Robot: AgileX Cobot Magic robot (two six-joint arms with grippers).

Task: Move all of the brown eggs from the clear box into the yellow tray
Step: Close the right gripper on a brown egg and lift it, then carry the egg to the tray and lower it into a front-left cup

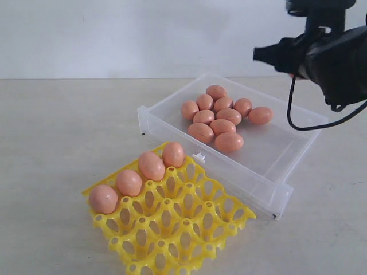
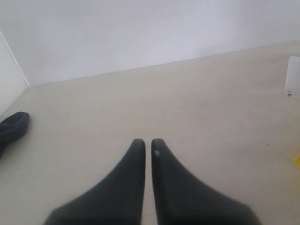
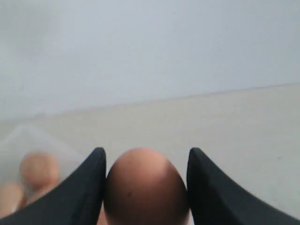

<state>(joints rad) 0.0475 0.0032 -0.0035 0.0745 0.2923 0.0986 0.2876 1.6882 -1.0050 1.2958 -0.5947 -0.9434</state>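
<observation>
The right gripper point(image 3: 146, 152), raised above the far side of the clear box point(image 1: 287, 152), clasps one brown egg point(image 3: 145, 187). The yellow tray point(image 1: 238, 216) lies beside the box, toward the robot's left side.

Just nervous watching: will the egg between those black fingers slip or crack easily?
Probably slippery: the egg looks smooth and rounded, pinched by the right gripper only at its sides. Likely fragile, being a thin-shelled thing, so a hard squeeze might crack it. Being oval, it would probably roll if released on anything flat.
</observation>
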